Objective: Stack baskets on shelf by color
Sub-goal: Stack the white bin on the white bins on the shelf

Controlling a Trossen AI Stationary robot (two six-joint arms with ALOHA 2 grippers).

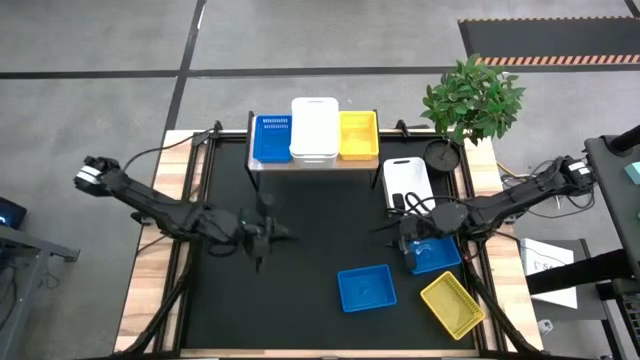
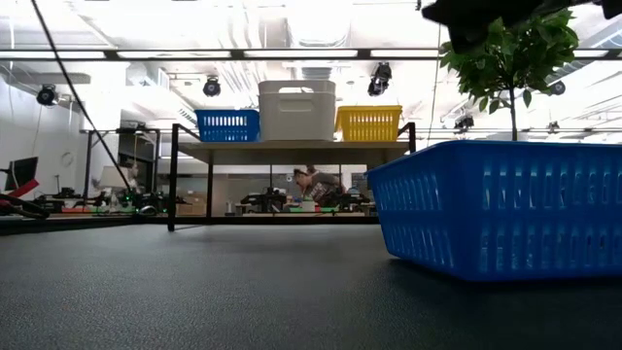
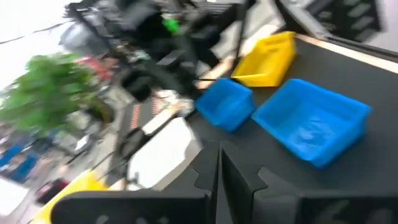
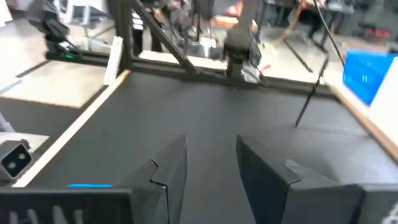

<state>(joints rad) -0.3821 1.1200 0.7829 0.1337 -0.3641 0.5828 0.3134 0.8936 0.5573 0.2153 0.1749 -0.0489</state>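
Shelf (image 1: 312, 163) at 12 o'clock already holds blue, white, yellow stacks. Four baskets remain loose at 4 o'clock; right gripper (image 1: 408, 240) spread beside a blue one (image 1: 436, 254), left gripper (image 1: 262, 233) pressed together, empty.

The setting is a robotics laboratory or industrial workshop hall. The low view shows an open ceiling with exposed ducts, strip lights and ceiling-mounted cameras (image 2: 211, 87), and workbenches (image 2: 87, 204) loaded with equipment, at which a person (image 2: 316, 183) sits. The high view shows a polished concrete floor (image 1: 90, 110) with dark joint lines, a hazard-striped floor mat (image 1: 550, 38), and a black-topped worktable (image 1: 310, 250) on a metal frame carrying two cabled robot arms.
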